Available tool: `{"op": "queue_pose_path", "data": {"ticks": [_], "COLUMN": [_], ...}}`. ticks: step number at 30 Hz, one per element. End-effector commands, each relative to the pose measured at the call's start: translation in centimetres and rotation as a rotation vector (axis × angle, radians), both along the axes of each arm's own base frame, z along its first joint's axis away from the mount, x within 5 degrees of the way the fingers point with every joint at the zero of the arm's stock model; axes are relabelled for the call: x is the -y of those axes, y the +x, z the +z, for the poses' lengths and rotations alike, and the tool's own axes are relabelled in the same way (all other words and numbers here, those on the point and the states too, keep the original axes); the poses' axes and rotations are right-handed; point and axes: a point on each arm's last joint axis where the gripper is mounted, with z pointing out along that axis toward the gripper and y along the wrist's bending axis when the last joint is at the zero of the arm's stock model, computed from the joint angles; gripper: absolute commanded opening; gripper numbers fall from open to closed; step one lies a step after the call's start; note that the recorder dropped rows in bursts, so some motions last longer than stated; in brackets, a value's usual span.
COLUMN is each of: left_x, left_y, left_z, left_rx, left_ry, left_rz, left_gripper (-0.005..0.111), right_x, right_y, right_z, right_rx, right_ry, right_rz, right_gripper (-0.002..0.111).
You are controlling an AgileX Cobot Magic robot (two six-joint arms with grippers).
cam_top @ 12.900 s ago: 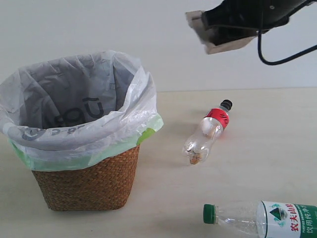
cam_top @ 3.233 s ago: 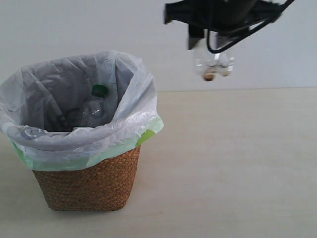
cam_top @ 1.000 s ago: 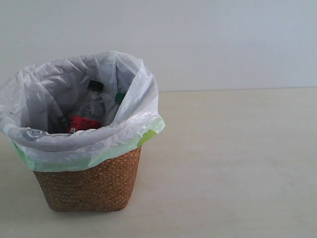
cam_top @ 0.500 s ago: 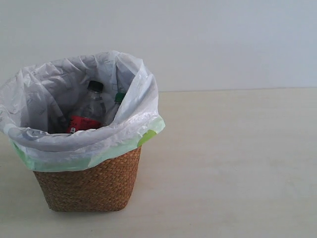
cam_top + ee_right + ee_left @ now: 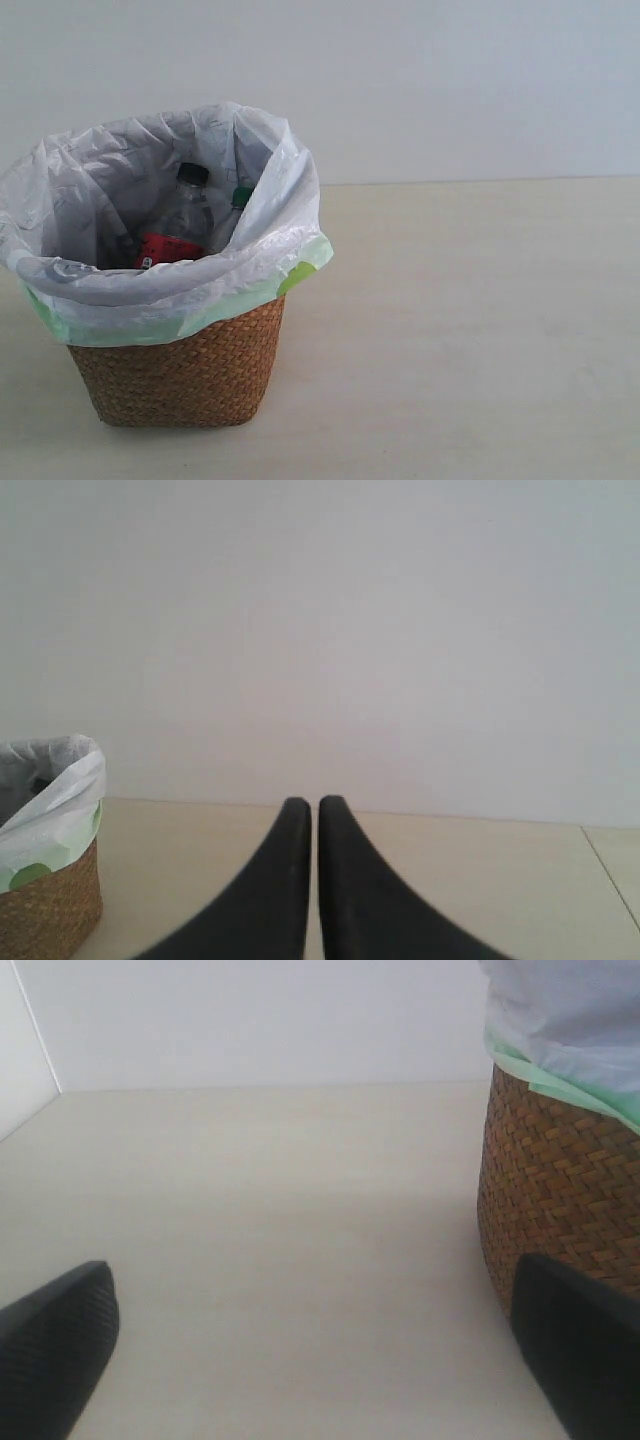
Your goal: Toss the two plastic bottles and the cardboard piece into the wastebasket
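Observation:
The wicker wastebasket (image 5: 180, 375) with its white bag liner stands at the left of the exterior view. Inside it leans the small bottle (image 5: 178, 228) with black cap and red label. Behind that one the green cap and clear neck of the larger bottle (image 5: 241, 196) show. The cardboard piece is hidden. Neither arm appears in the exterior view. My left gripper (image 5: 320, 1355) is open low over the table, one finger beside the wastebasket (image 5: 555, 1190). Farther off, my right gripper (image 5: 314, 810) is shut on nothing, with the wastebasket (image 5: 45, 905) off to one side.
The pale table top (image 5: 470, 330) stretches to the right of the basket, with a plain white wall (image 5: 450, 90) behind it. A table edge and side wall (image 5: 25, 1070) show in the left wrist view.
Over the earlier frames the right arm carried the cardboard and the bottles off the table; both bottles now lie in the basket. In the last second nothing moved.

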Motion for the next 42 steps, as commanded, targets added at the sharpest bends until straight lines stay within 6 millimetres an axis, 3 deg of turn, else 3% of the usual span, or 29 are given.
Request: {"op": "queue_pose_path", "data": {"ticks": [1, 18, 23, 29, 34, 42], "left_x": [0.0, 0.0, 0.0, 0.0, 0.0, 0.0], "left_y": [0.0, 0.0, 0.0, 0.0, 0.0, 0.0], "left_z": [0.2, 0.2, 0.2, 0.2, 0.2, 0.2], "left_rx": [0.014, 0.014, 0.014, 0.014, 0.014, 0.014], "left_ry": [-0.007, -0.007, -0.007, -0.007, -0.007, -0.007], "left_rz": [0.006, 0.006, 0.006, 0.006, 0.006, 0.006], "left_gripper": [0.108, 0.108, 0.108, 0.108, 0.108, 0.108], "right_x": [-0.1, -0.3, -0.6, -2.8, -4.7, -6.6], "right_y": [0.0, 0.1, 0.5, 3.4, 6.2, 11.4], "right_z": [-0.1, 0.0, 0.4, -0.2, -2.0, -7.8], "right_rx": [-0.004, 0.005, 0.081, 0.218, 0.263, 0.291], "right_ry": [-0.005, 0.000, -0.030, -0.122, -0.117, -0.086], "right_rz": [-0.010, 0.002, 0.012, 0.001, -0.046, -0.018], "right_gripper": [0.000, 0.000, 0.000, 0.000, 0.000, 0.000]}}
